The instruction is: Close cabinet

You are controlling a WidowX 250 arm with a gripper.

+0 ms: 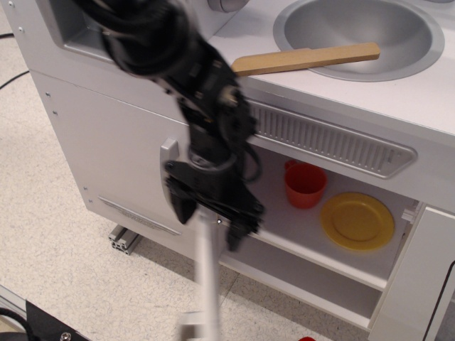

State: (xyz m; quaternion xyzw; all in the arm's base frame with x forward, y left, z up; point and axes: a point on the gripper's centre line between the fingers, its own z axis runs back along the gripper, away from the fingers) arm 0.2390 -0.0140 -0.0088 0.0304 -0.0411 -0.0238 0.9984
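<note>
The cabinet (313,264) is a white compartment under the sink with one inner shelf. Its flat white door (207,284) stands about half open and shows almost edge-on, pointing toward the camera and blurred by motion. My black gripper (208,222) is at the door's top edge near the hinge side, with one finger (179,204) on the outer side and the other on the inner side. The jaws look apart, not clamped. The hinges are hidden behind the arm, but the door's handle shows below it.
A red cup (306,186) and a yellow plate (357,220) sit on the inner shelf. A wooden spatula (306,58) lies across the sink (359,32). Another white door (106,149) with a grey handle (168,153) and a long slot stands left. A white panel (419,284) stands right.
</note>
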